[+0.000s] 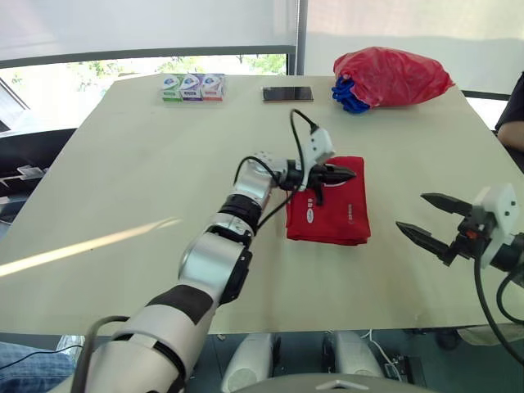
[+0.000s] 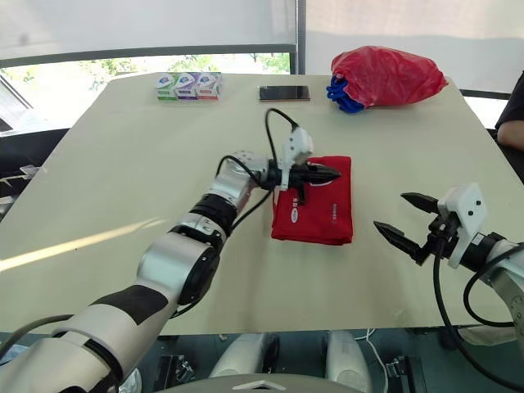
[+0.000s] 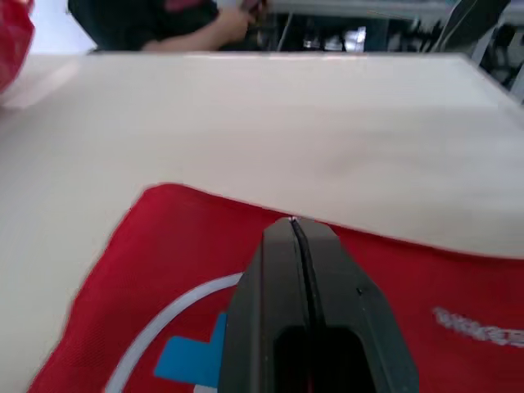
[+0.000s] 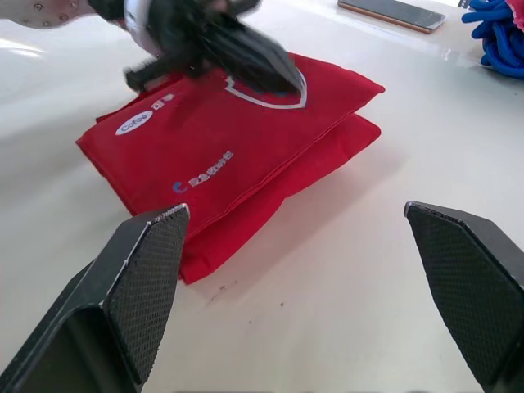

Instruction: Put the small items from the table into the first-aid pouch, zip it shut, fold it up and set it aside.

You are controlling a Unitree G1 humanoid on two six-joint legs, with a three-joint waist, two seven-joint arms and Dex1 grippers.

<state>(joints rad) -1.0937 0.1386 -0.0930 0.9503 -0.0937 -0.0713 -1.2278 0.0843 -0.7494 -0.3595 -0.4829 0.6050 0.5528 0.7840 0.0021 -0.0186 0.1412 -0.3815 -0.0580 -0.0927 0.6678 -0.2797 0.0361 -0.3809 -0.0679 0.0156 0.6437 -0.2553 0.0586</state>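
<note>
Red pouch (image 1: 329, 211) folded, centre frame on the counter (image 1: 147, 164).
Left gripper (image 1: 350, 174), fingers together, over it; right gripper (image 1: 411, 211), lower right, fingers apart; right wrist view reads its white label (image 4: 135, 122): "Cofoe".

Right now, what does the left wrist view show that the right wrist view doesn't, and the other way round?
Left wrist view, not the right wrist view: a person in dark clothes beyond the table, and a corner of the red plastic bag.

Right wrist view, not the left wrist view: the phone, the blue bundle, the open right pincer, and the red pouch seen as two folded layers.

Shared: the red pouch, the table, and the shut left pincer over the pouch.
</note>
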